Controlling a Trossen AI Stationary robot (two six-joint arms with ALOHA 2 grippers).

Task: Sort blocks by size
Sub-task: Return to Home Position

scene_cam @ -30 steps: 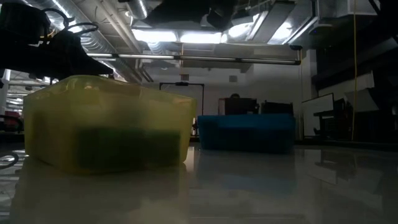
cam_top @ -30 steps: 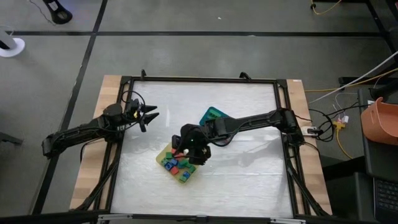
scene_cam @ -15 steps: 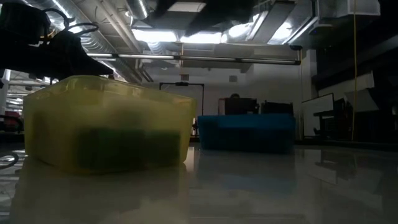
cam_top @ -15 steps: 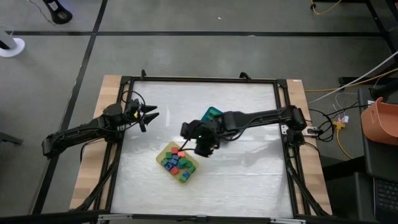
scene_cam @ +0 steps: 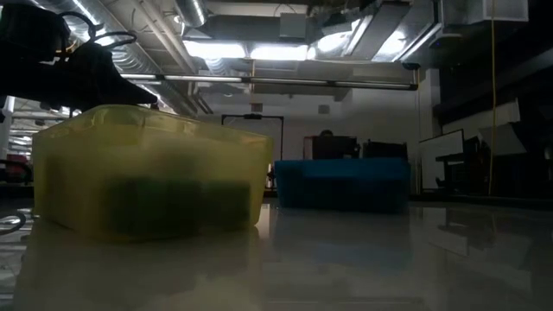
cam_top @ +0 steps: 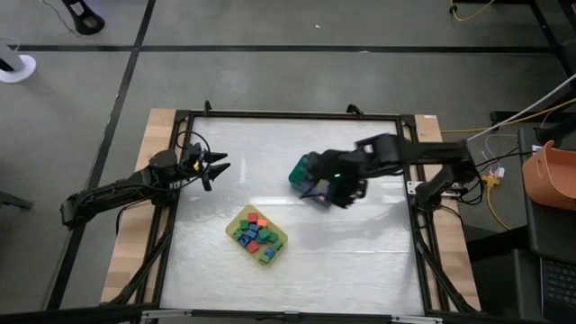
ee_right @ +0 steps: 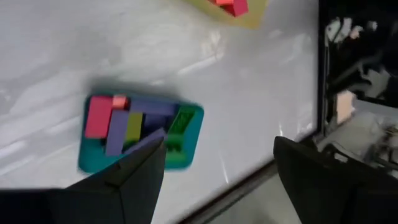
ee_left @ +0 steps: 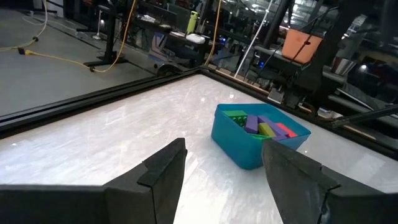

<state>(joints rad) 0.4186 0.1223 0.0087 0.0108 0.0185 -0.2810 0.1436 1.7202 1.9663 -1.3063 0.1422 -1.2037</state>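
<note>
The yellow tray (cam_top: 236, 222) near the table's middle holds several short blocks (cam_top: 255, 236), red, green and blue. The teal tray (ee_right: 193, 127), to its far right, holds longer blocks (ee_right: 121, 127), pink, purple, yellow and green. My right gripper (cam_top: 326, 191) hangs above the teal tray's right side, pointing steeply down, open with nothing between its fingers (ee_right: 134, 180). My left gripper (cam_top: 220, 166) waits open at the table's left, pointing level toward the teal tray (ee_left: 249, 152).
A black frame (cam_top: 409, 180) runs round the white table top. In the low view the yellow tray (scene_cam: 151, 173) stands close at the left and the teal tray (scene_cam: 341, 183) farther back. White table surface lies bare to the near right.
My right gripper has risen from just above the yellow tray and swung toward the table's far right, tipping and rolling on the way. It now hangs over the teal tray. The trays have stayed in place.
</note>
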